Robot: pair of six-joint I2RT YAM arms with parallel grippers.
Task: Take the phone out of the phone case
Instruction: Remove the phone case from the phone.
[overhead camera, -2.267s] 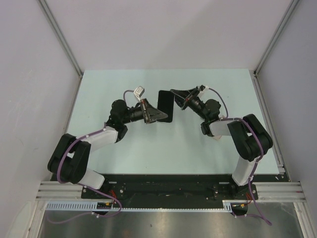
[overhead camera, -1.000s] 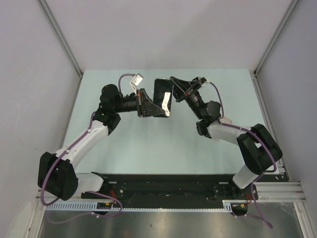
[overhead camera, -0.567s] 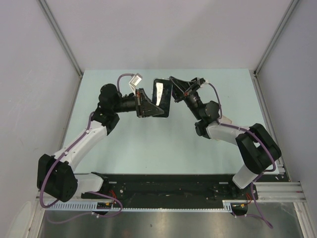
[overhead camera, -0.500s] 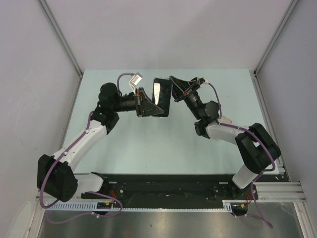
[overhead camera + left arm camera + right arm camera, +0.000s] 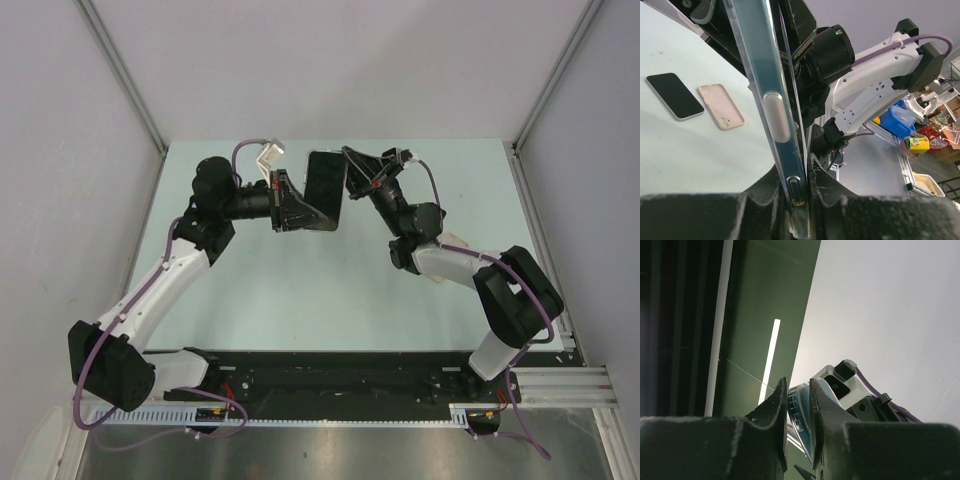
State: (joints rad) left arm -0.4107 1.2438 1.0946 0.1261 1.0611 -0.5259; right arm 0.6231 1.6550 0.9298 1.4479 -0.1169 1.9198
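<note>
- The phone [image 5: 326,182] is held up above the table [image 5: 300,300], between the two arms. From the middle of the table it is at about 12 o'clock, toward the far edge.
- In the top view the phone looks like a dark slab that stands nearly on its edge and leans a little.
- The phone sits inside the phone case [image 5: 771,110]. The case is clear, and in the left wrist view its side is seen edge-on, with a raised button cover on it.
- The left gripper [image 5: 308,210] comes to the phone from the 8 o'clock side. It is clenched on the lower end of the cased phone, with one finger [image 5: 762,197] pressed on each face.
- The right gripper [image 5: 352,168] comes from the 4 o'clock side and meets the far right corner of the phone. Its two fingers are nearly together and pinch the edge of the cased phone. A bluish, clear rim shows in the narrow gap between them in the right wrist view.
- The right arm [image 5: 875,85] fills the 2 o'clock part of the left wrist view, just behind the case.
- In the same view, at 9 o'clock, a second dark phone [image 5: 672,96] and a pale pink case [image 5: 721,106] lie flat on a light green surface. They are just beside each other and do not touch.
</note>
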